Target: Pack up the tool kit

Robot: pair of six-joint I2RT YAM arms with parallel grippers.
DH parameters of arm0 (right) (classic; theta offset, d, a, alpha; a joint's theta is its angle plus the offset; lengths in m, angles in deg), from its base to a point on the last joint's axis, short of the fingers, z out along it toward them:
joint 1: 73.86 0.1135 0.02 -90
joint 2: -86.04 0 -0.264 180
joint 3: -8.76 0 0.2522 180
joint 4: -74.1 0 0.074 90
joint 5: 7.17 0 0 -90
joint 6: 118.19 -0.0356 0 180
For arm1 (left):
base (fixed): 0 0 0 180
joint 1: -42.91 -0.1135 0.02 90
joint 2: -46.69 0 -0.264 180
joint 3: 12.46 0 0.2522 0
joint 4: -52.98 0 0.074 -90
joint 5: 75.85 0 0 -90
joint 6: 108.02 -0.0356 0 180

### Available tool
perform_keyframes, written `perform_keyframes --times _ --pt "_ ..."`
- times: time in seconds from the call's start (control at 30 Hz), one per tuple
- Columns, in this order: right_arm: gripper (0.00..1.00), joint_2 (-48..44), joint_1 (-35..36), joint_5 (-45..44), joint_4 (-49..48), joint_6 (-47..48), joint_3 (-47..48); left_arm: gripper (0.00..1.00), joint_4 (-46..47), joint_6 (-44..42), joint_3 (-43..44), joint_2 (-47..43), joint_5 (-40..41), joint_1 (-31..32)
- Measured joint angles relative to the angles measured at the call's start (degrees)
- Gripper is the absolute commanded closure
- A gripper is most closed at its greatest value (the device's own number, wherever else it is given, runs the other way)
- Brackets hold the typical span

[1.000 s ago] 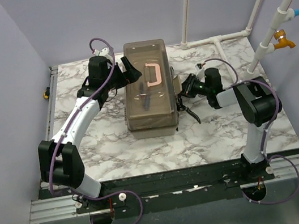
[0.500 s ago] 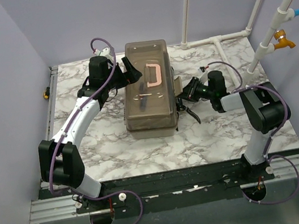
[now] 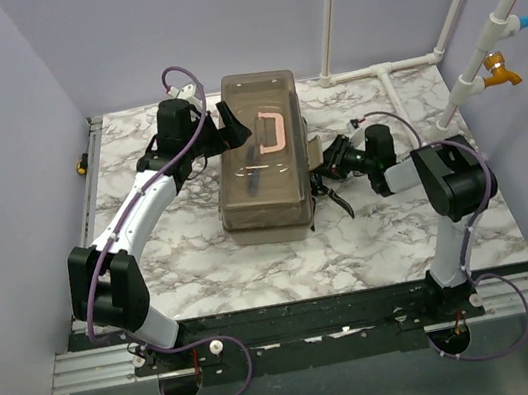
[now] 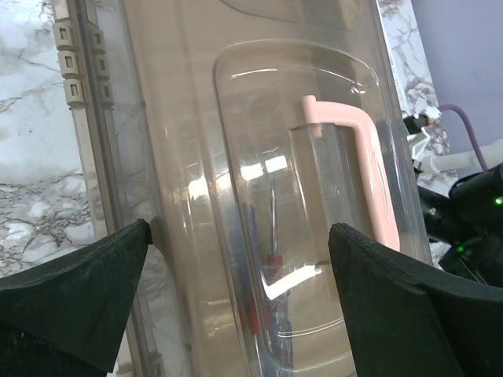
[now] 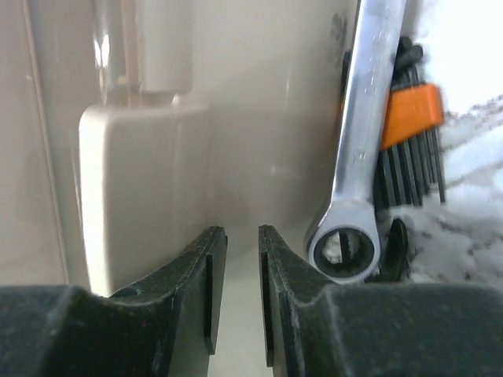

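Note:
The tool box (image 3: 263, 162) is translucent brown with its lid down and a pink handle (image 3: 271, 128) on top. My left gripper (image 3: 235, 129) is open wide over the lid's left part, and in the left wrist view its jaws (image 4: 240, 228) straddle the lid beside the handle (image 4: 369, 173). A red and blue tool (image 4: 267, 314) shows through the lid. My right gripper (image 3: 320, 170) is at the box's right side. Its jaws (image 5: 242, 236) are nearly shut with a narrow empty gap, next to a beige latch (image 5: 145, 188).
A silver ring wrench (image 5: 357, 149) and an orange hex key set (image 5: 410, 118) lie against the box's right side, just right of my right fingers. They show as dark tools (image 3: 338, 203) on the marble table (image 3: 203, 258). White pipes (image 3: 385, 71) run along the back right.
My right gripper has edged left, closer to the box's right side, and its arm shifted a little. The box has barely moved. The left arm has barely moved.

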Motion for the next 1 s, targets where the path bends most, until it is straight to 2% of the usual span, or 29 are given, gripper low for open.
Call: perform_keyframes --times 0.23,0.4,0.5,0.6,0.73,0.83,0.93,1.0 --pt "0.68 10.73 -1.40 4.59 -11.39 -8.57 6.51 0.02 -0.63 -0.68 0.11 0.00 -0.13 -0.24" --pt "0.75 18.71 -2.25 8.50 -27.58 -22.93 8.70 0.02 -1.53 -1.05 0.72 1.01 -0.70 -0.76" --pt "0.75 20.92 -2.45 9.88 -31.95 -29.24 9.38 0.02 -1.79 -1.29 0.72 1.86 -1.18 -1.01" --pt "0.75 21.03 -2.45 10.75 -32.76 -31.54 9.35 0.02 -2.08 -1.60 0.72 2.21 -1.44 -1.20" --pt "0.76 20.90 -2.45 11.28 -33.03 -31.61 9.05 0.02 -2.21 -1.73 0.72 2.25 -1.68 -1.31" --pt "0.76 18.95 -2.45 11.23 -30.08 -27.98 8.02 0.02 -2.23 -1.79 0.72 2.27 -1.92 -1.31" --pt "0.75 13.31 -2.36 10.14 -16.87 -19.52 7.85 0.02 -2.36 -2.10 0.76 2.36 -2.01 -1.33" --pt "0.74 8.61 -1.88 7.08 -2.56 -11.04 9.49 0.02 -2.49 -2.25 0.87 2.47 -2.16 -1.36"
